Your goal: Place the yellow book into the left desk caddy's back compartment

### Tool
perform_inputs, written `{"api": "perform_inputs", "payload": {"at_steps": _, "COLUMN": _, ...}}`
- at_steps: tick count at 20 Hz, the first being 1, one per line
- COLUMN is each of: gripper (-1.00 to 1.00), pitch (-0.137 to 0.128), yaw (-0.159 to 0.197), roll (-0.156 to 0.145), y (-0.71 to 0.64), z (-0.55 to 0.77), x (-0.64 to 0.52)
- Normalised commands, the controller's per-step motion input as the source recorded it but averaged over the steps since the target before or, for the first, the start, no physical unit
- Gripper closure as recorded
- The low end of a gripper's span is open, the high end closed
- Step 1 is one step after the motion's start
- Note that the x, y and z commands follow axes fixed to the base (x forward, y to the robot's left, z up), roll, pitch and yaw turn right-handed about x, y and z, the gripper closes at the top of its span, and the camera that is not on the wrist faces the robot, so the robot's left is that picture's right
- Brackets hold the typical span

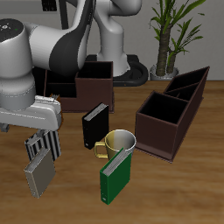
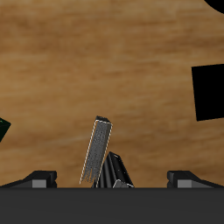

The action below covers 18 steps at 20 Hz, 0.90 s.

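The yellow book (image 1: 39, 178) is a thin grey-tan hardcover near the table's front edge. In the wrist view the yellow book (image 2: 97, 150) stands on edge on the wood. A black-and-white striped book (image 1: 45, 144) (image 2: 115, 171) leans right behind it. My gripper (image 1: 38, 136) (image 2: 112, 180) hangs over both books, open, with its fingertips (image 2: 39, 179) wide apart and nothing between them. The left desk caddy (image 1: 168, 114) is a long dark-brown box by my base. Its back compartment (image 1: 188, 85) is the middle one at the rear, behind the low front compartment.
A black book (image 1: 94, 125) stands mid-table, beside a yellow-green mug (image 1: 121, 142) and a green book (image 1: 114, 175) nearer the front. A second dark-brown caddy (image 1: 92, 83) stands to the right. A potted plant (image 1: 171, 31) stands behind.
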Motion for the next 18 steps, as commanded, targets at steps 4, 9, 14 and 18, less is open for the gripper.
{"api": "perform_inputs", "payload": {"at_steps": 4, "gripper": -1.00, "pitch": 0.000, "yaw": -0.009, "roll": 0.018, "y": 0.22, "z": -0.15, "x": 0.10}}
{"api": "perform_inputs", "payload": {"at_steps": 9, "gripper": -1.00, "pitch": -0.003, "yaw": 0.001, "roll": 0.014, "y": 0.14, "z": -0.22, "x": 0.10}}
{"api": "perform_inputs", "payload": {"at_steps": 14, "gripper": -1.00, "pitch": 0.014, "yaw": -0.016, "roll": 0.002, "y": 0.02, "z": -0.21, "x": 0.00}}
{"api": "perform_inputs", "payload": {"at_steps": 18, "gripper": -1.00, "pitch": 0.005, "yaw": -0.004, "roll": 0.007, "y": 0.02, "z": -0.21, "x": -0.03}}
